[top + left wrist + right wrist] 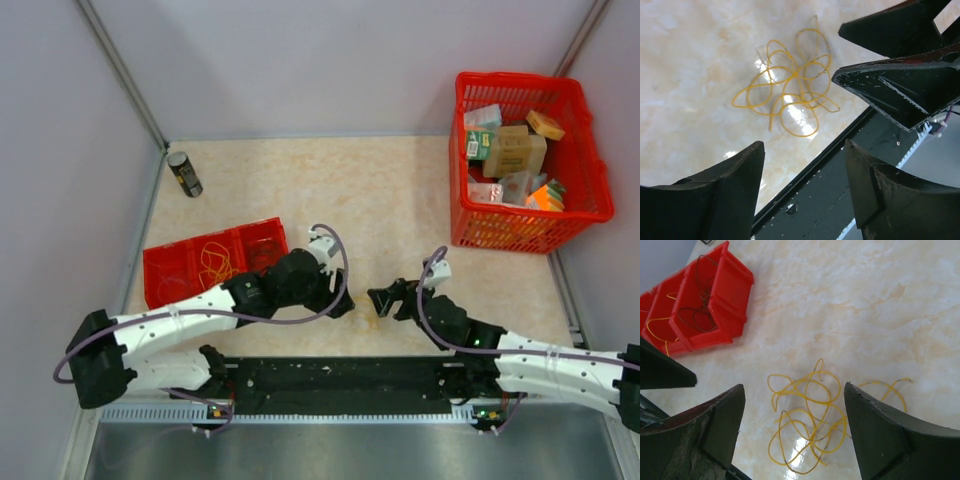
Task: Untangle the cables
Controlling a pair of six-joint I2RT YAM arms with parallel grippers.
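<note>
Cables (790, 95), a loose tangle of thin yellow wire, are lying on the marbled table (300, 180) close to its near edge, between the two grippers. The left gripper (804, 150) is hovering beside them with its fingers spread apart, and the right gripper (794, 390) is likewise gaping, grasping nothing. A red divided bin (215, 260) is sitting to the left.

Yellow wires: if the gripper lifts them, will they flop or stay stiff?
The yellow wires look very thin and lie in loose loops, so they would probably droop and hang. They are probably very light too. The loops cross each other, so lifting one would likely drag the whole bunch along.
</note>
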